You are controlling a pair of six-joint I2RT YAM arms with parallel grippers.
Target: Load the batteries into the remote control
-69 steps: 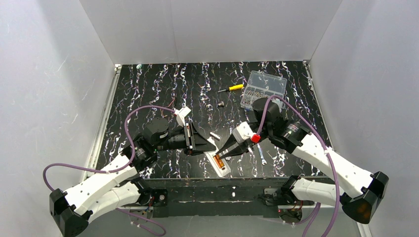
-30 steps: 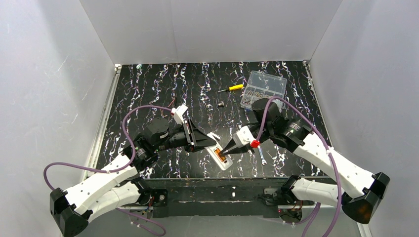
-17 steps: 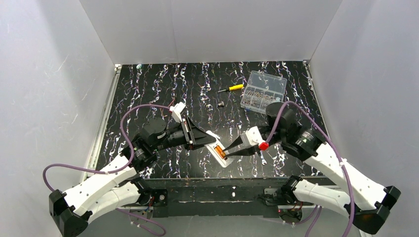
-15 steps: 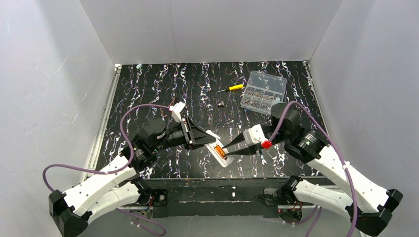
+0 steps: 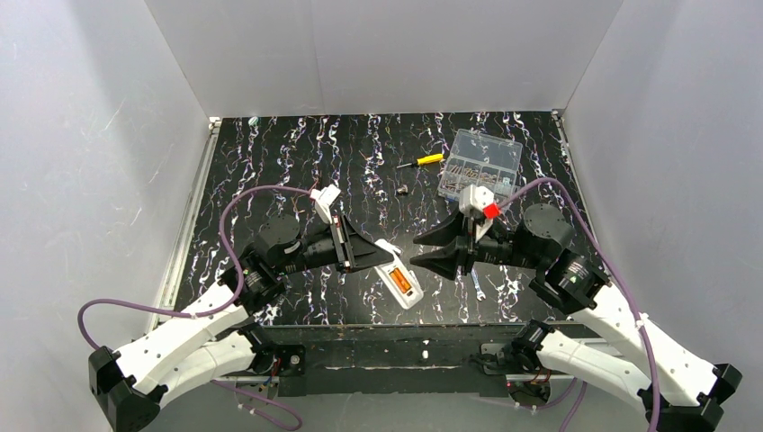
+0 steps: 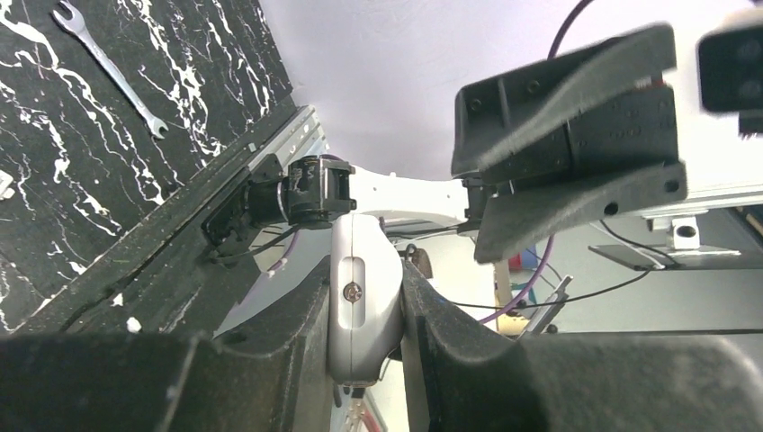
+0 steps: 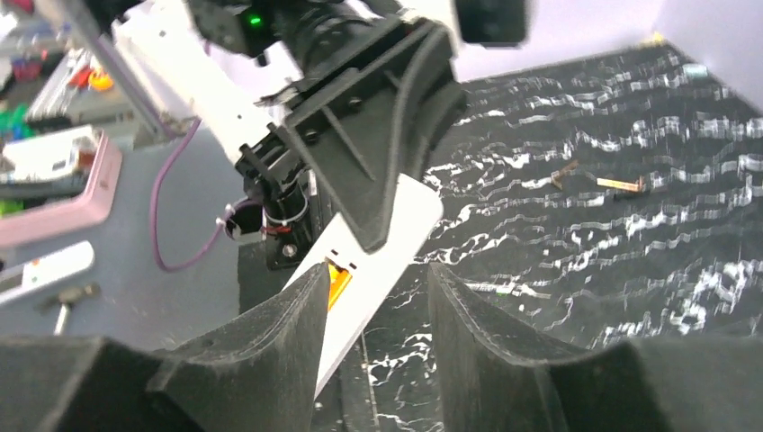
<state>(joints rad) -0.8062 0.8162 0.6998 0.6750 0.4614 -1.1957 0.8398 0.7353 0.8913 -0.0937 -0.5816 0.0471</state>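
Remote control point(image 5: 397, 275) is sitting clenched in your L gripper point(image 5: 367, 256) near the front edge of the tabletop point(image 5: 297, 162), back side up, w/ orange battery point(image 5: 402, 284) showing in its compartment. Your R gripper point(image 5: 430, 246) is hovering just beside it, not touching, jaws spread & holding nothing. Wrench point(image 5: 477, 286) is lying by R gripper; screwdriver point(image 5: 421, 161) & clear box point(image 5: 481, 166) farther back.

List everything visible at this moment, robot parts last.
remote control: one, white, front centre, held by the left gripper
battery: at least one, orange, in the remote's compartment
screwdriver: one, yellow handle, far centre
compartment box: one, clear, far right
stub: one, silvery, near the screwdriver
wrench: one, silver, right of the remote
table: one, black marbled
left gripper: black, shut on the remote
right gripper: black, open, empty
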